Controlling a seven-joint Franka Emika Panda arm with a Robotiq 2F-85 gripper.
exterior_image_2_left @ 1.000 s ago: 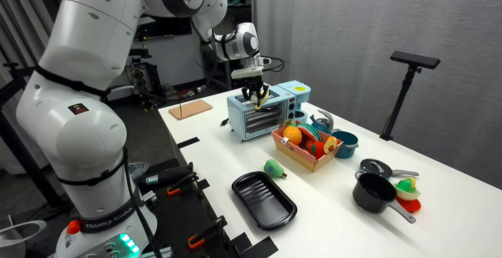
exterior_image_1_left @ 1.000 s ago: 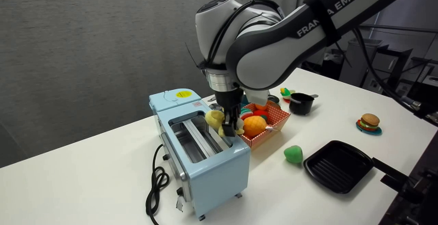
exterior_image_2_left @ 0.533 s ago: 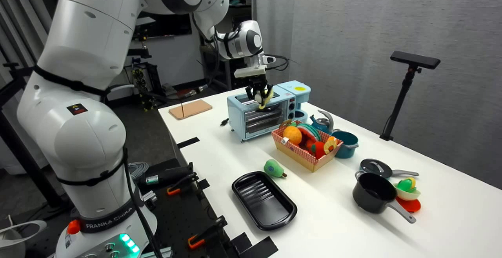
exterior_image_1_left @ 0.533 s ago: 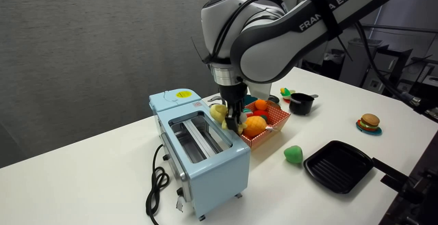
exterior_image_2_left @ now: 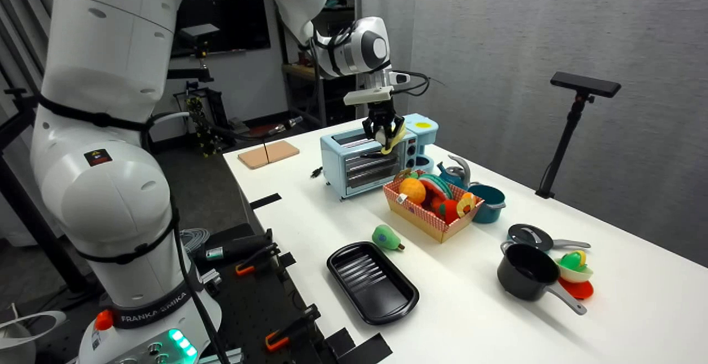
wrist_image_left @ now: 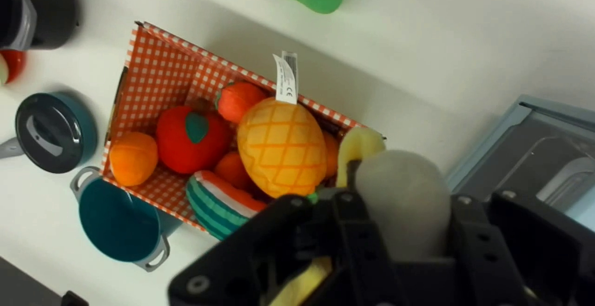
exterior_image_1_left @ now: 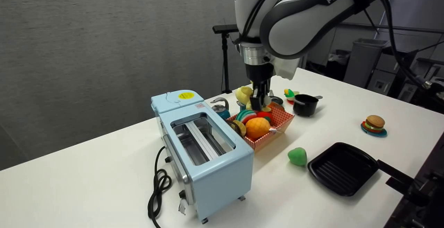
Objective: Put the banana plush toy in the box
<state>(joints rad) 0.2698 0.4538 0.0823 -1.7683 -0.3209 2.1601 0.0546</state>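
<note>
So, at the wrist view's lower right, the soft, curved, yellow-and-white banana plush toy (wrist_image_left: 400, 187) is pinched inside the black two-fingered claw (wrist_image_left: 405, 199).

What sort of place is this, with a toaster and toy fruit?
Probably a robotics lab rather than a real kitchen: a robot arm is mounted beside the table, a black, camera-like bar stands on a pole, and the fruit in the checked box looks plush.
</note>
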